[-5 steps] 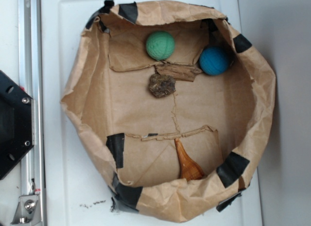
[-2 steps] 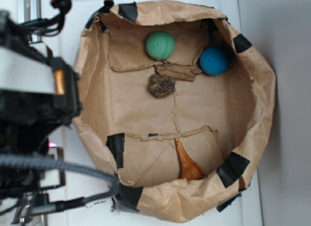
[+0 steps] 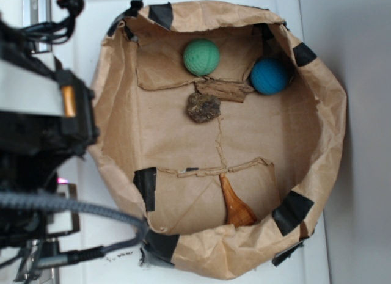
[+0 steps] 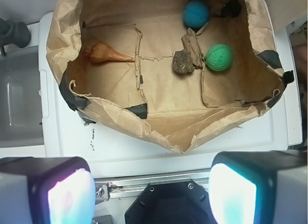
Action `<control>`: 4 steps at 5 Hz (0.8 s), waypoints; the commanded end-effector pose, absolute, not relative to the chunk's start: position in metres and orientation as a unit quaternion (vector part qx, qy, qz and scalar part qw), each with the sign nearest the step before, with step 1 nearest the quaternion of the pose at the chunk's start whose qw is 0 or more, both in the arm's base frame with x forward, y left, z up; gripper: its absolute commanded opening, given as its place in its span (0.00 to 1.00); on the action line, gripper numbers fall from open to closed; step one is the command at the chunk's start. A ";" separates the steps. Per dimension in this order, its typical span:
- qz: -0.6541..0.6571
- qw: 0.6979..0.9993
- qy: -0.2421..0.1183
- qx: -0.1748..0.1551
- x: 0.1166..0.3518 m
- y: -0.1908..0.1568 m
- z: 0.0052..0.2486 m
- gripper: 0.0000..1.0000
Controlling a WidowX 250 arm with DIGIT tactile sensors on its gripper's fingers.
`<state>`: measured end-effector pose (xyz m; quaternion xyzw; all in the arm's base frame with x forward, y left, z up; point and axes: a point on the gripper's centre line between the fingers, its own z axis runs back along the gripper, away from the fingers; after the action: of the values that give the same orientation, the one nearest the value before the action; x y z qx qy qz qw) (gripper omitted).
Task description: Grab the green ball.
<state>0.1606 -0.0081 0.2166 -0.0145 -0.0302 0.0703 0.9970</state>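
Reaching for the ball over the paper wall

The gripper (image 4: 151, 195) is spread wide with nothing between its pads, outside the paper bag (image 3: 333, 131). The green ball (image 3: 201, 57) lies inside near the far wall, close to a blue ball (image 3: 269, 76) and a brown lump (image 3: 203, 107). The descent could catch the crumpled rim, or a finger could push the ball away.

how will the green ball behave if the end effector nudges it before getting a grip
The round matte mint-green ball would probably roll, since it sits free on the crumpled brown paper bag's floor. Its faintly textured surface should resist slipping. The rough brown chunk and paper folds nearby might stop it.
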 end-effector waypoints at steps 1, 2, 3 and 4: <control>0.149 0.988 -0.035 -0.011 0.202 -0.019 0.218 1.00; 0.237 0.971 -0.036 -0.019 0.224 -0.016 0.209 1.00; 0.319 0.945 -0.064 -0.026 0.240 -0.013 0.192 1.00; 0.386 0.914 -0.129 0.002 0.256 0.006 0.179 1.00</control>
<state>0.2543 -0.0020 0.1687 0.0089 -0.1128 0.3772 0.9192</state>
